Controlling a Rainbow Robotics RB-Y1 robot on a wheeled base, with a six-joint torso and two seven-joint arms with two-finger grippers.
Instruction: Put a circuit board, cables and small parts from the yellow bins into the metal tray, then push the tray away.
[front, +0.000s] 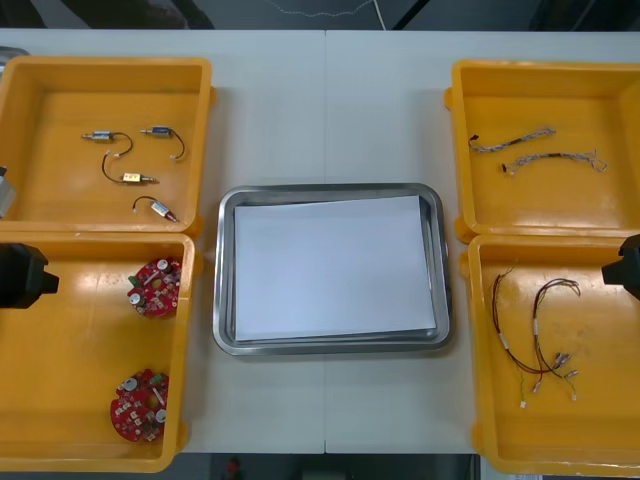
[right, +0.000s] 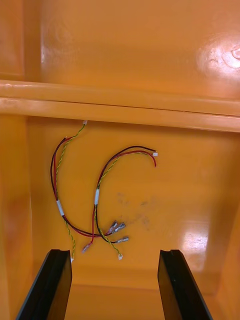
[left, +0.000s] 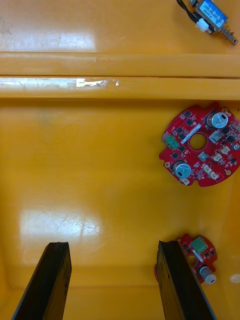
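We are holding our left claw (left: 112, 245) over the yellow bin (front: 60, 380) at the near left corner of the desk (front: 330, 100), its fingers standing apart and gripping nothing. Two round red circuit boards (front: 154, 287) are lying along that bin's inner side, one just beside a finger. Our right claw (right: 115, 252) is hovering, fingers spread and empty, over the near right bin (front: 610, 400), where red and yellow cables (right: 95, 200) are lying loosely tangled. The metal tray (front: 228, 300) is sitting mid-desk between the bins, white inside. Small metal parts (front: 130, 165) are resting in the far left bin (front: 40, 200). The far right bin (front: 560, 200) is holding what seem to be twisted cables (front: 540, 148).
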